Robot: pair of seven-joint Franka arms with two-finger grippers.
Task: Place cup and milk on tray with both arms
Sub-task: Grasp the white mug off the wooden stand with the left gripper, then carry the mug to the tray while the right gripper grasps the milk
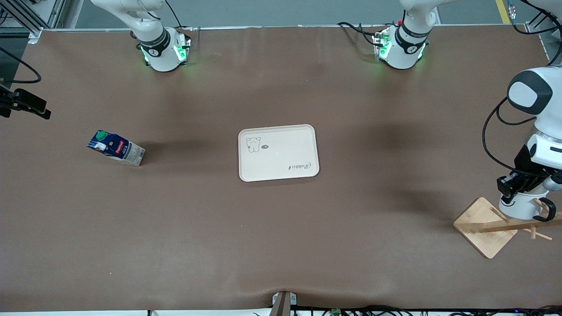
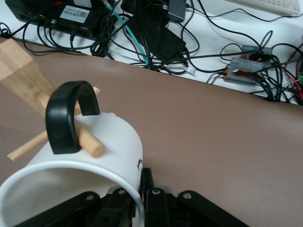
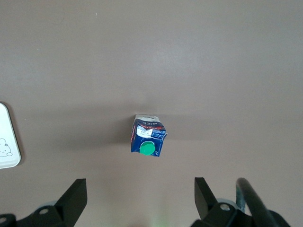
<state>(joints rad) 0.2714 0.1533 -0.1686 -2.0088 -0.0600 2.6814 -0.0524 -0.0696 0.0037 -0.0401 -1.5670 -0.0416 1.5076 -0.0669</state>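
The cream tray (image 1: 281, 151) lies flat in the middle of the table. The dark-blue milk (image 1: 116, 148) with a green cap stands toward the right arm's end; the right wrist view shows it from above (image 3: 148, 135). My right gripper (image 3: 140, 198) is open and empty, high over the table near the milk. The white cup (image 1: 520, 210) is held with its black handle still around a peg of the wooden rack (image 1: 483, 228) at the left arm's end. My left gripper (image 1: 516, 186) is shut on the cup's wall (image 2: 109, 137), with one finger (image 2: 147, 182) outside the rim.
A wooden peg (image 2: 87, 142) passes through the cup's handle (image 2: 66, 113). The rack's post (image 2: 23, 75) stands beside the cup. Cables and boxes (image 2: 156, 33) lie off the table's edge near the rack. A corner of the tray (image 3: 7, 142) shows in the right wrist view.
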